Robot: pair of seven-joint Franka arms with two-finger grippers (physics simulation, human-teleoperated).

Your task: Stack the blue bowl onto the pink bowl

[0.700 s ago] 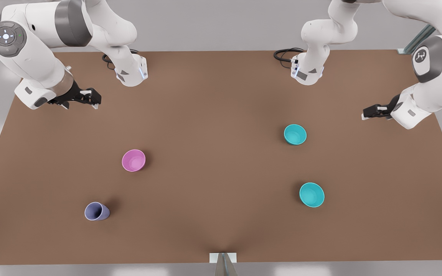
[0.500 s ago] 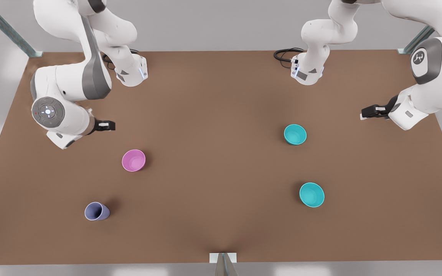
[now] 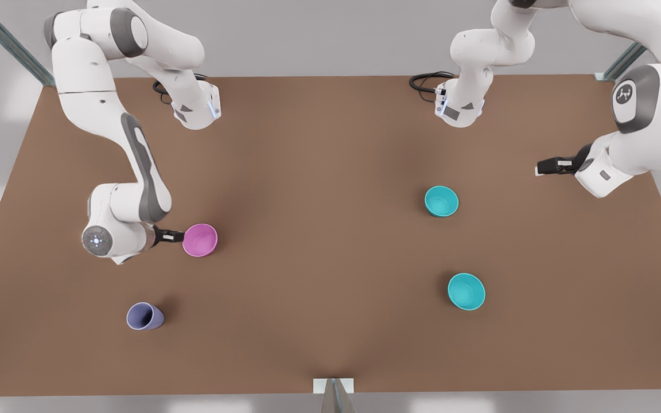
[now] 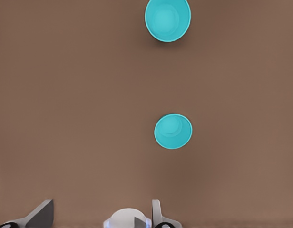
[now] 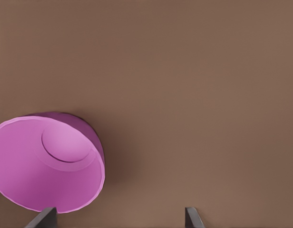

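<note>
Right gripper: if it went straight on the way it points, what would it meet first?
The pink bowl. The right gripper points at its side, likely one finger catching the rim; height is unclear. The left gripper waits far off.

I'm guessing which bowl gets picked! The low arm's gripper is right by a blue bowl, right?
No, that right gripper is right by the pink bowl, fingers open, as the front view shows. The left gripper waits, open.
</note>
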